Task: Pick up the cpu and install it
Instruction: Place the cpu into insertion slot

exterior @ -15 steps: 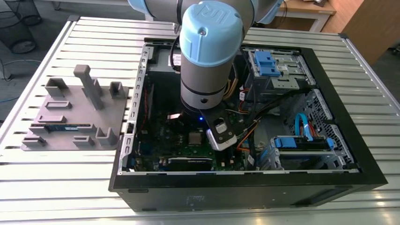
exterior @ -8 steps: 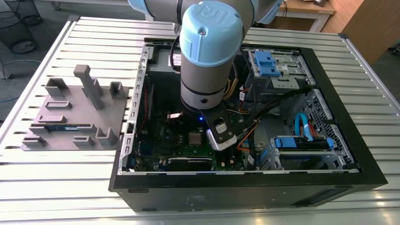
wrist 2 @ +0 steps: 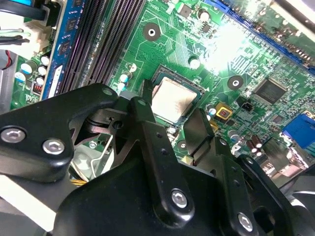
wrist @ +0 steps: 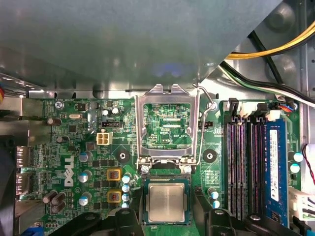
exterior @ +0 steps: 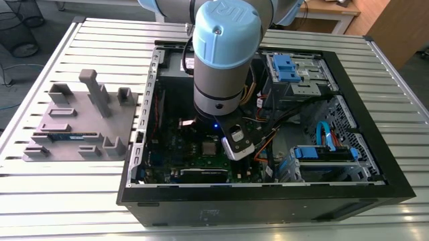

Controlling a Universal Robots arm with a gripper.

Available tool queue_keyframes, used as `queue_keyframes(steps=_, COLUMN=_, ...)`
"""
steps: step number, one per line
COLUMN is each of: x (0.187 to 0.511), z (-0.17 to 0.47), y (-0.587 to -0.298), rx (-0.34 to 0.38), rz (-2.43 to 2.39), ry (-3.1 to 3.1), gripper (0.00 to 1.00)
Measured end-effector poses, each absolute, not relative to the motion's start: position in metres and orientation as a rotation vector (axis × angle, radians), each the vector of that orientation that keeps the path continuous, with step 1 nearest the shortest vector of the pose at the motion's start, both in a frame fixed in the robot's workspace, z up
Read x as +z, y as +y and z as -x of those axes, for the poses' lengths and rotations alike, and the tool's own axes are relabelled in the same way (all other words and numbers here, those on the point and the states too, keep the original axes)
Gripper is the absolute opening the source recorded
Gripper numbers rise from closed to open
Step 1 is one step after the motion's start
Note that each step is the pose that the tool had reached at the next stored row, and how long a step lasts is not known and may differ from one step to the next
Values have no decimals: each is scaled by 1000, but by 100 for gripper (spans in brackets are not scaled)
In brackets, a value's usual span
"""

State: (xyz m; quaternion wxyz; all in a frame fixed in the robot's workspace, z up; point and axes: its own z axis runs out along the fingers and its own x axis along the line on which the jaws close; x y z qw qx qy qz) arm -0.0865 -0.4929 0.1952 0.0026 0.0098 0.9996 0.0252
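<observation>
The cpu (wrist: pixel 166 202), a small square chip with a silvery top, lies flat in its socket on the green motherboard (wrist: pixel 74 147); it also appears in the second wrist view (wrist 2: pixel 172 101). My gripper (wrist: pixel 167 214) is open just above the board. Its black fingers (wrist 2: pixel 142 113) stand on either side of the cpu, apart from its edges. The silver socket frame (wrist: pixel 167 123) is swung up, open, beside the socket. In the exterior view the arm (exterior: pixel 221 60) reaches down into the open computer case (exterior: pixel 362 150), and the cpu (exterior: pixel 210 147) shows as a pale square under the wrist.
Black memory slots (wrist: pixel 243 167) and a seated blue memory stick (wrist: pixel 274 167) run beside the socket. Yellow and black cables (wrist: pixel 275 49) cross the case corner. Blue drive brackets (exterior: pixel 285 68) sit at the exterior view's right. A grey fixture plate (exterior: pixel 74 125) with a memory stick lies at its left.
</observation>
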Motion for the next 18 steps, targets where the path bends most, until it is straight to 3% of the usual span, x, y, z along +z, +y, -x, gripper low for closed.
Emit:
queue_keyframes(steps=3, x=195, z=87, y=-493, rx=78, rz=-31, ry=3135, gripper=51)
queue_keyframes(steps=4, x=195, z=87, y=-493, rx=77, rz=-31, ry=3135, gripper=45)
queue_keyframes(steps=5, x=195, z=87, y=-493, rx=77, rz=-31, ry=3135, gripper=45)
queue_keyframes(steps=8, x=195, z=87, y=-493, rx=75, rz=-31, ry=3135, gripper=27)
queue_keyframes(steps=9, x=195, z=87, y=-493, rx=75, rz=-31, ry=3135, gripper=27)
queue_keyframes(steps=12, x=195, z=87, y=-493, rx=74, rz=-31, ry=3135, gripper=11)
queue_keyframes(steps=18, x=195, z=87, y=-493, rx=71, rz=-31, ry=3135, gripper=11)
